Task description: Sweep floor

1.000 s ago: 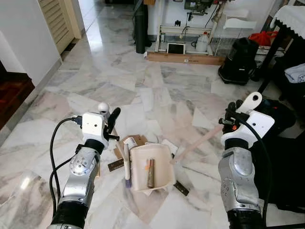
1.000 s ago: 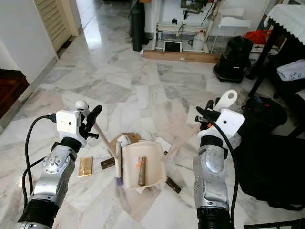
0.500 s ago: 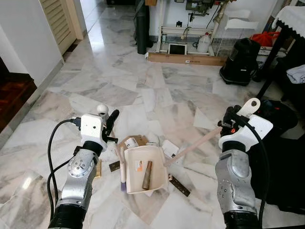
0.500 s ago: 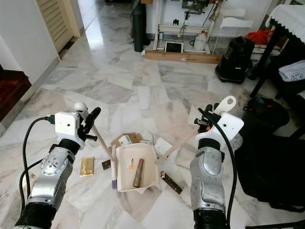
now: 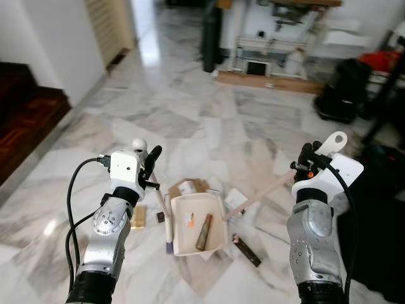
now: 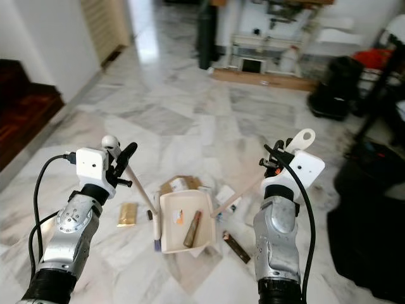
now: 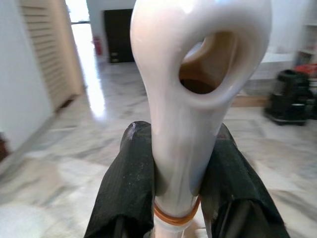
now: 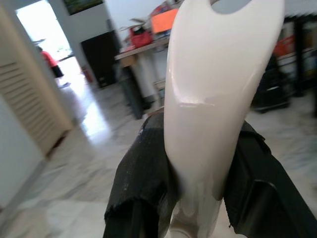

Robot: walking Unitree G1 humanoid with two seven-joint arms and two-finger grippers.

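Holding cream dustpan [image 5: 201,223] w/ brown tube [image 5: 204,232], 1 label.

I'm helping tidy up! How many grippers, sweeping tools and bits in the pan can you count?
Grippers: 2 (left gripper, right gripper)
Sweeping tools: 2 (brush, dustpan)
Bits in the dustpan: 2 (brown tube, orange-marked scrap)
Total: 6

place: home | marble floor [image 5: 183,120], louvred door [image 5: 109,28], wooden stair [image 5: 25,111] (dark), vacuum cleaner [image 5: 345,95]
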